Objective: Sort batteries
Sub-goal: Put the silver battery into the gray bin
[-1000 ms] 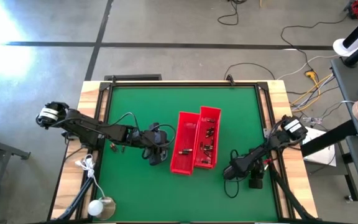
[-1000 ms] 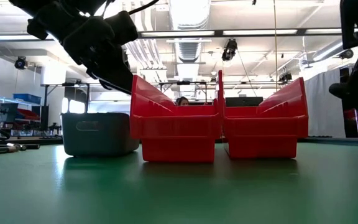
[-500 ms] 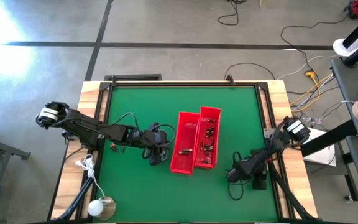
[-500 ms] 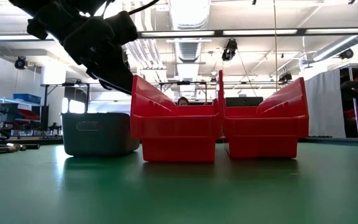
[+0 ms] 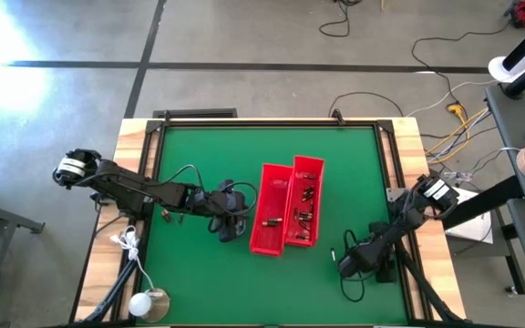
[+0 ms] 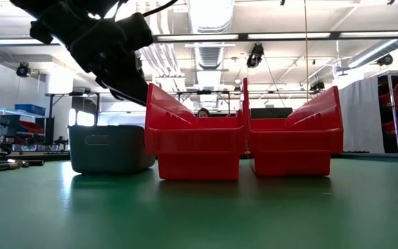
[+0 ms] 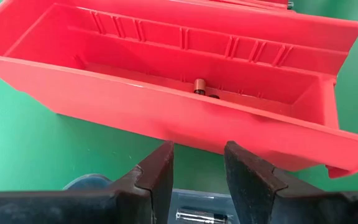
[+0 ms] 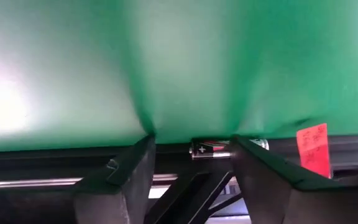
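right tool (image 8: pixel 191 155) now low, battery (image 8: pixel 219 147) crosswise between fingers

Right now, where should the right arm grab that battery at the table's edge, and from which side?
Grip the battery across the middle of its barrel, coming straight down. It lies on its side along the edge of the green mat, beside the dark frame, so a sideways approach looks blocked. The open right tool should probably close on its round sides, not its ends.
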Action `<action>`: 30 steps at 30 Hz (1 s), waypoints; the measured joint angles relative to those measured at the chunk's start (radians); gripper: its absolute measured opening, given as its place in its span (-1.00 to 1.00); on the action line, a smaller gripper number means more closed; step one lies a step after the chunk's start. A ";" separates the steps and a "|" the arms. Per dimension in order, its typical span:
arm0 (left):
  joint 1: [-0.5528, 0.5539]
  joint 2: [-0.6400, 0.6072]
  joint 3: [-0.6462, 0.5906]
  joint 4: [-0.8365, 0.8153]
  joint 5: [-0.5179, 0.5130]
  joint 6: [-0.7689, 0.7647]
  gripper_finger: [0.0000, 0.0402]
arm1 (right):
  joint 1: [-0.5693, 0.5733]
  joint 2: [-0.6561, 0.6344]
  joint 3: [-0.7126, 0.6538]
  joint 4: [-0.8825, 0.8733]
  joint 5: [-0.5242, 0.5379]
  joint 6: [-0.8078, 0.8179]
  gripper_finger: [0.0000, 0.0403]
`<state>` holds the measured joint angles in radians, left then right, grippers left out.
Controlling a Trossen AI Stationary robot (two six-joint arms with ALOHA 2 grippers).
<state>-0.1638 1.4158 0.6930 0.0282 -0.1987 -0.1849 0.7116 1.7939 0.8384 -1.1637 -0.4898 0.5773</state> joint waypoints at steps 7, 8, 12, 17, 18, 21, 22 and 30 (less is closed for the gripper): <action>0.000 0.000 0.000 -0.002 0.000 0.000 -0.39 | -0.003 -0.001 0.071 -0.016 -0.011 0.030 0.23; 0.000 0.000 0.000 -0.001 0.000 0.000 -0.39 | -0.003 -0.001 0.077 -0.024 -0.008 0.040 0.27; 0.000 0.000 0.000 -0.001 0.000 0.000 -0.39 | -0.003 -0.002 0.094 -0.062 -0.006 0.067 0.40; 0.000 0.000 0.000 -0.001 0.000 -0.007 -0.39 | -0.003 -0.002 0.097 -0.166 0.002 0.054 0.53; 0.000 0.000 0.000 -0.001 0.000 -0.008 -0.39 | -0.003 -0.005 0.097 -0.196 0.003 0.048 0.55; 0.000 0.000 0.000 0.000 0.000 -0.008 -0.39 | -0.005 -0.027 0.097 -0.254 0.004 0.044 0.59; 0.000 0.000 0.000 0.000 0.000 -0.009 -0.39 | -0.005 -0.041 0.096 -0.249 0.006 0.049 0.61; -0.001 0.000 0.000 0.002 0.000 -0.019 -0.39 | -0.008 -0.134 0.073 -0.212 0.124 0.085 0.59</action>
<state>-0.1646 1.4158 0.6931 0.0303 -0.1987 -0.2039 0.7040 1.6602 0.9113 -1.3758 -0.3656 0.6626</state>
